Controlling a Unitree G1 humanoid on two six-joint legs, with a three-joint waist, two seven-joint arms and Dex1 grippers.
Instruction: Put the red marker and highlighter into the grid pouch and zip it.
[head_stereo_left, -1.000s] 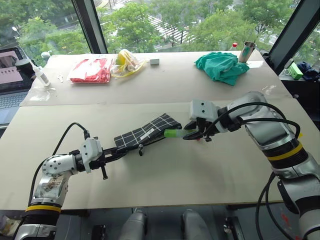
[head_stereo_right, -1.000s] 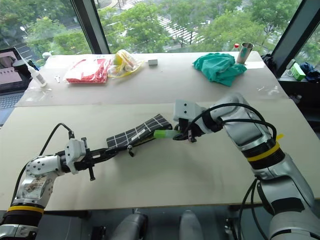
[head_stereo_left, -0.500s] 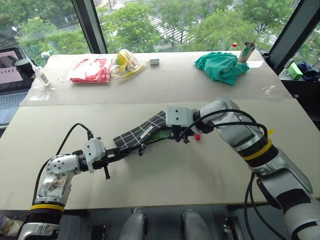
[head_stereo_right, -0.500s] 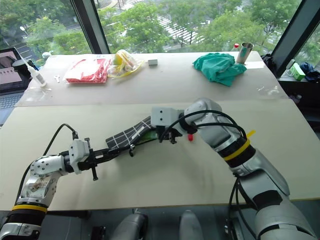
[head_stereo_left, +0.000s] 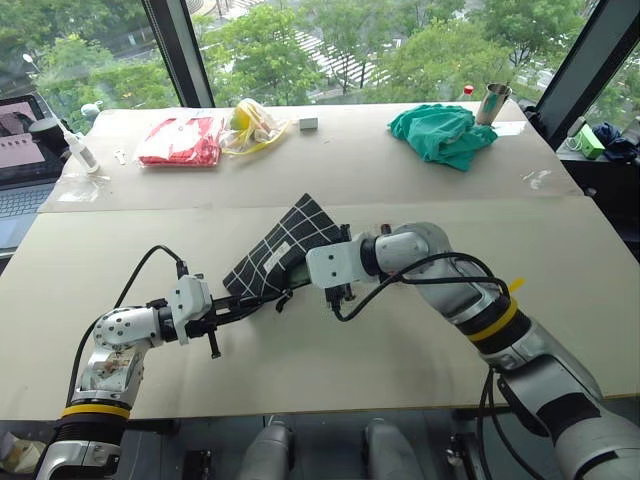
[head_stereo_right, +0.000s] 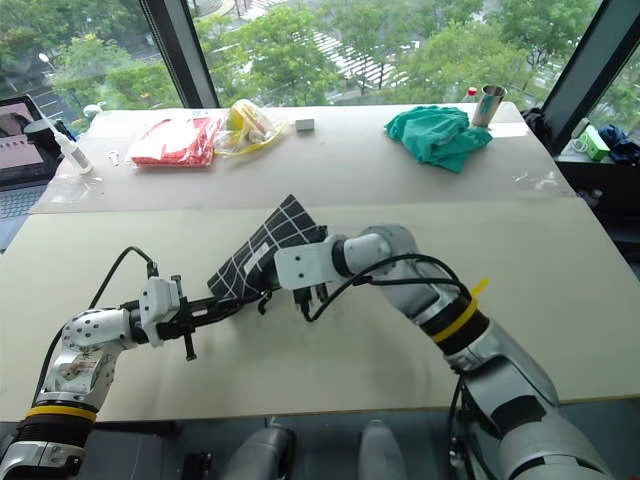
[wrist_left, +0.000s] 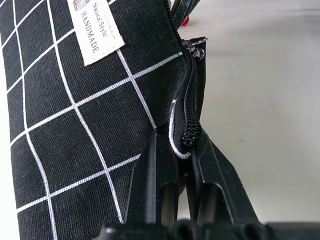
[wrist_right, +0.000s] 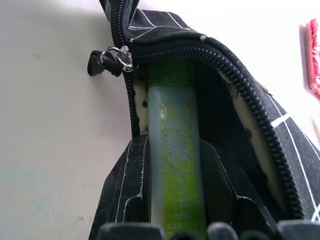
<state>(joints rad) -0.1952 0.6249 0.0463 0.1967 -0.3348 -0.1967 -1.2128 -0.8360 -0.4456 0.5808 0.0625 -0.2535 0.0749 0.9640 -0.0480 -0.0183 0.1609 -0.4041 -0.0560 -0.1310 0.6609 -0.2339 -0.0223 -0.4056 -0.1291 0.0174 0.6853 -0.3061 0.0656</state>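
The grid pouch (head_stereo_left: 281, 244) is black with white lines and rests on the near table, its far end tipped up. My left gripper (wrist_left: 182, 145) is shut on the zipper end of the pouch's near corner. The pouch's mouth is unzipped. My right gripper (wrist_right: 174, 145) is shut on the light-green highlighter (wrist_right: 175, 165), whose front end is inside the open mouth. The zipper pull (wrist_right: 96, 63) hangs beside that opening. A small red tip (wrist_left: 185, 20) shows past the pouch's edge and looks like the red marker's end; the rest of the marker is hidden behind my right arm.
On the far table lie a red packet (head_stereo_left: 180, 140), a yellow bag (head_stereo_left: 255, 122), a small white block (head_stereo_left: 308, 123), a teal cloth (head_stereo_left: 443, 133) and a metal cup (head_stereo_left: 497, 100). A laptop (head_stereo_left: 20, 150) and a white bottle (head_stereo_left: 80, 150) stand at the far left.
My right gripper has swung left and rolled, carrying the highlighter into the pouch's mouth. The pouch's far end has tipped up. The left gripper has kept still.
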